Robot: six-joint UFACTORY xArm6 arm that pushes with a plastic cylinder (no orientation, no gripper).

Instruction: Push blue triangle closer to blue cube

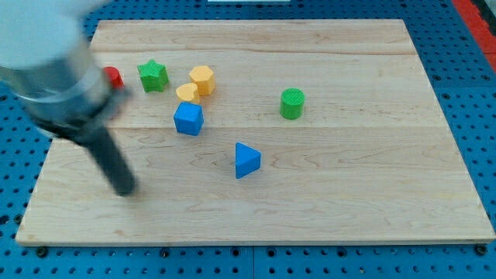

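The blue triangle (247,160) lies near the board's middle, a little below centre. The blue cube (188,118) sits up and to its left, with a gap between them. My tip (125,189) rests on the board at the lower left, well to the left of the blue triangle and below and left of the blue cube. It touches no block. The rod above it is blurred.
A yellow hexagon (202,78) and a yellow block (187,94) sit just above the blue cube. A green star (153,75) and a red block (113,77) lie at the upper left. A green cylinder (292,103) stands right of centre. The wooden board (349,201) lies on a blue pegboard.
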